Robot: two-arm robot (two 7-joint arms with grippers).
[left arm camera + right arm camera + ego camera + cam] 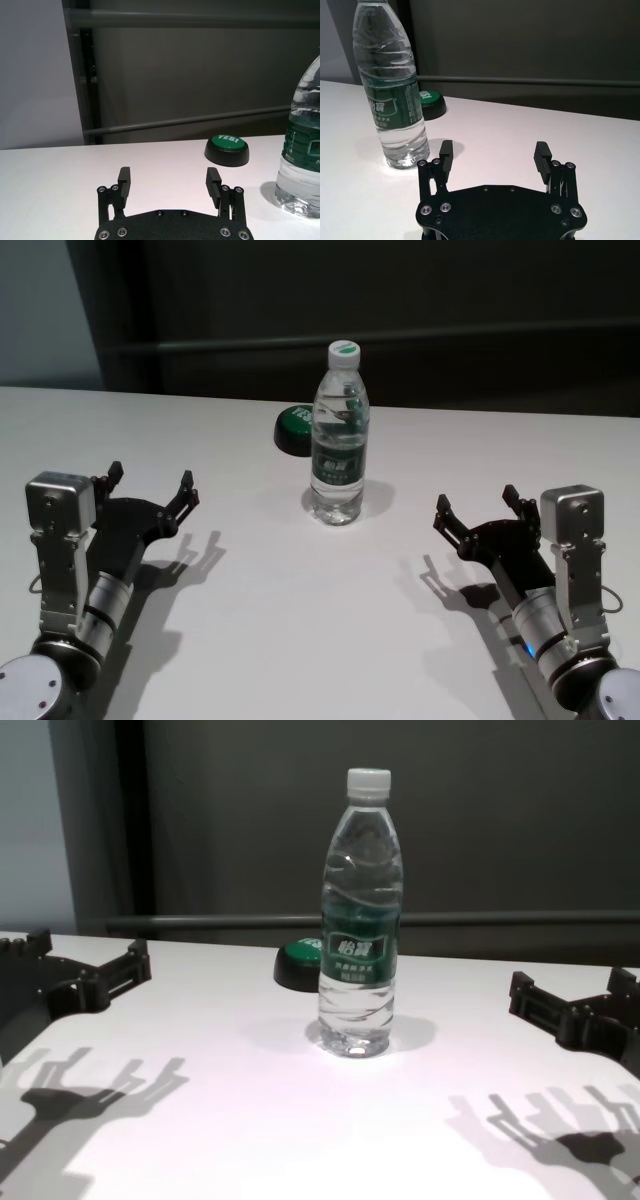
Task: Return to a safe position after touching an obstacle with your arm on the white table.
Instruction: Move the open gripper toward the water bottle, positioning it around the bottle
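Near edge, L side of counter: left gripper above surface, fingers apart, empty, clear of bottle. Near edge, R side: right gripper likewise above surface, fingers apart, empty, well apart from bottle. Mid-counter, between both grippers & farther in: bottle upright, white cap on, green label, touching neither arm. Just behind bottle, toward far edge: black dome button w/ green top, partly hidden by bottle in head view. Beyond far edge: dark wall.
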